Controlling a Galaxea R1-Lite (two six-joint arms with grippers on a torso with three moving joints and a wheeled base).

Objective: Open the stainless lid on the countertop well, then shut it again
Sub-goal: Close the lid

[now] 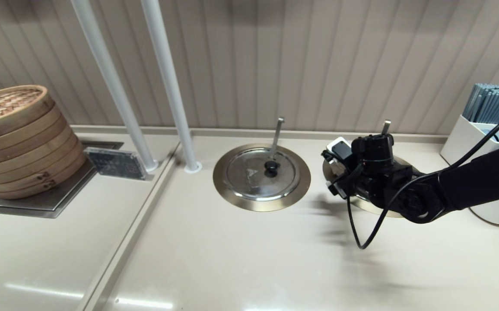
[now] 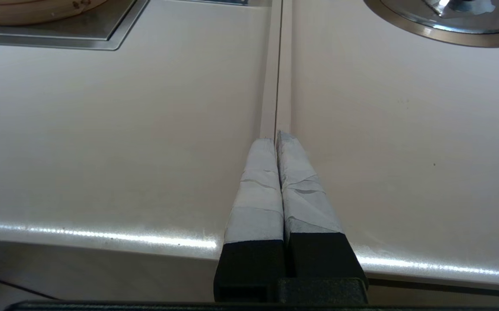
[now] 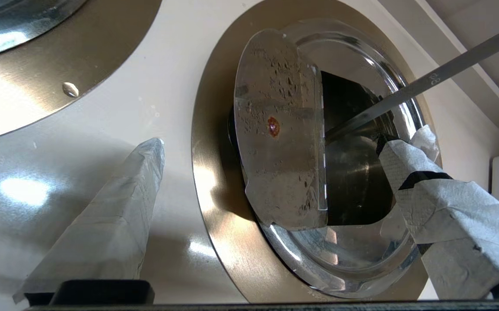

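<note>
Right end effector [image 3: 271, 172] sits directly over the countertop well [image 3: 214, 207], fingers spread wide apart, clamped on nothing. One finger [image 3: 106, 224] is outside the bronze rim; the other touches the far side of the stainless lid [image 3: 353, 259]. Between the fingers, the lid's hinged panel [image 3: 279, 129] stands raised, exposing the dark cavity, with a ladle handle [image 3: 430, 80] rising out. Left end effector [image 2: 278, 142] idles above the tabletop [image 2: 102, 142], fingers pressed together.
</note>
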